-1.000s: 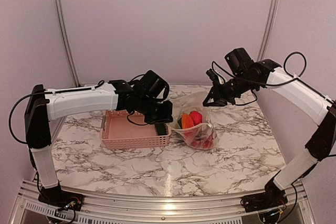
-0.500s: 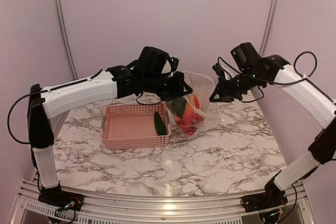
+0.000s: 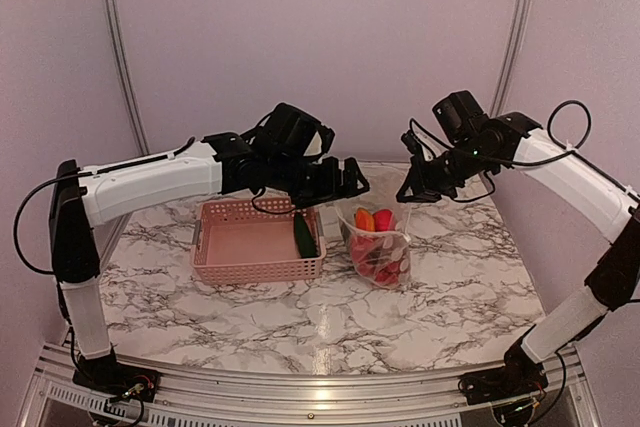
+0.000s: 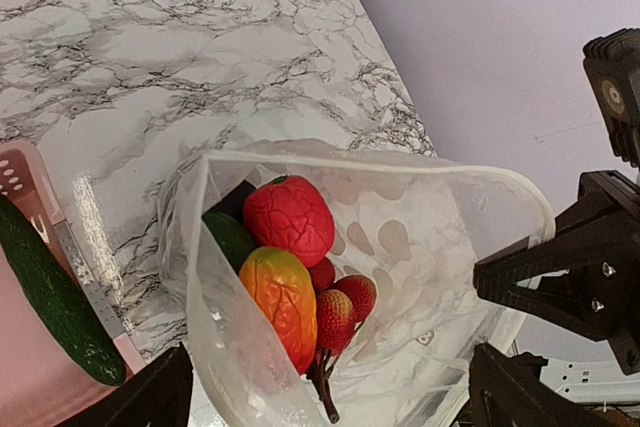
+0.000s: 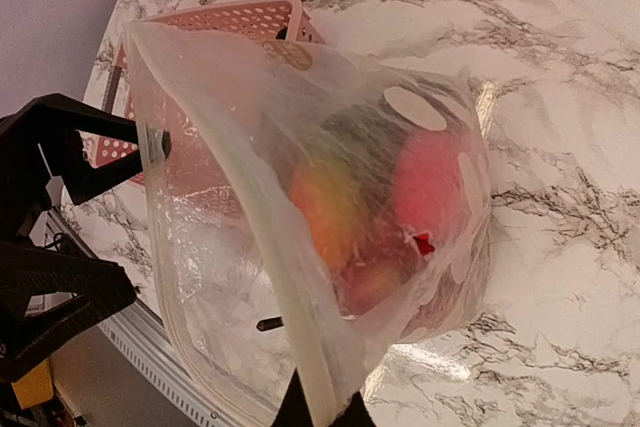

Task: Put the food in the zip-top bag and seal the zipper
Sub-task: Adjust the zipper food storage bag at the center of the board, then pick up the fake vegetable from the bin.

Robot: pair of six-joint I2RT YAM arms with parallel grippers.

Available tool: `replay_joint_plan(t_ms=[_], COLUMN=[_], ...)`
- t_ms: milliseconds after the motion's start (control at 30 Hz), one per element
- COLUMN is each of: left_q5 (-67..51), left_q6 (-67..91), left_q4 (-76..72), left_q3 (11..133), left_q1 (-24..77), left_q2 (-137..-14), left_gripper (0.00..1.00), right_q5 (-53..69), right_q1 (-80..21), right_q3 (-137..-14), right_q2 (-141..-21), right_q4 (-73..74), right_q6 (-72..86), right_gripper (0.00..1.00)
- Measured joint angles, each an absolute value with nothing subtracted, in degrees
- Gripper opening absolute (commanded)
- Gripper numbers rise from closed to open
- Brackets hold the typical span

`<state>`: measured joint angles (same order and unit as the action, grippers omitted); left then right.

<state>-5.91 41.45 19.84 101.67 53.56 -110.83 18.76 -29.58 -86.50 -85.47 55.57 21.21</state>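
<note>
Standing on the white, grey-veined marble table, a pink plastic lattice basket sits left of centre, rectangular with perforated walls. A long, dark green cucumber with a bumpy skin lies at its right end, against the right wall. Just right of it and higher up, the left gripper hangs over the bag's mouth with its black fingers spread wide, one on each side of the opening and gripping nothing. The zip-top bag, soft clear plastic printed with white round dots, stands right beside the basket with its mouth gaping upward; the zipper runs as a thin pale strip round that rim. Most of the food is piled inside: a knobbly red piece on top, an orange oval, small red strawberries and a smooth green piece. At the bag's far right, the right gripper has its jaws pressed together on the rim.
</note>
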Motion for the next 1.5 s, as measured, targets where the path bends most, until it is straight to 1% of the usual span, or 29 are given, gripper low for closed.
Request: replay_joint_plan(t_ms=[67,167,233,367,400,467,600,700,767,833,1167,1500], left_q5=[-4.93,-1.69,2.68,12.21,13.65,14.66,15.38,14.22,13.02,11.81,6.0,4.47], left_q6=[39.38,35.22,32.84,32.47,33.36,35.2,38.83,42.22,44.31,46.17,51.48,53.19], left_q4=[19.97,19.49,17.87,8.69,6.74,5.02,5.87,9.54,11.73,13.58,15.53,16.4], left_q3=[99.57,92.33,86.08,69.89,67.0,64.45,65.04,66.17,66.96,67.88,76.14,82.91], left_q1=[53.58,53.6,53.67,52.9,51.94,49.34,46.81,46.89,46.96,46.96,46.76,46.0], left_q2=[-108.42,-100.62,-93.56,-76.75,-73.82,-71.96,-77.38,-83.24,-86.46,-88.92,-100.12,-108.51], left_gripper=[0.99,0.99,0.99,0.99,0.95,0.85,0.73,0.67,0.66,0.62,0.58,0.55], right_q5=[18.74,18.72,18.79,18.94,18.94,18.98,19.18,19.4,19.53,19.79,20.32,20.51], right_q1=[-29.58,-29.58,-29.58,-29.58,-29.58,-29.58,-29.56,-29.56,-29.56,-29.56,-29.56,-29.56], right_q3=[-85.93,-84.73,-84.01,-82.96,-82.81,-82.56,-82.06,-81.8,-81.78,-81.78,-80.03,-79.61], right_q2=[-85.47,-85.14,-84.93,-84.51,-84.42,-84.36,-84.36,-84.34,-84.34,-84.34,-83.74,-83.35], right_q4=[55.02,53.87,53.32,52.23,52.03,51.62,50.96,50.76,50.52,50.3,49.6,49.28], right_q6=[21.28,21.47,21.65,22.33,22.44,22.5,22.48,22.48,22.48,22.5,22.52,22.68], right_gripper=[0.0,0.0,0.0,0.0,0.0,0.0,0.0,0.0,0.0,0.0,0.0,0.0])
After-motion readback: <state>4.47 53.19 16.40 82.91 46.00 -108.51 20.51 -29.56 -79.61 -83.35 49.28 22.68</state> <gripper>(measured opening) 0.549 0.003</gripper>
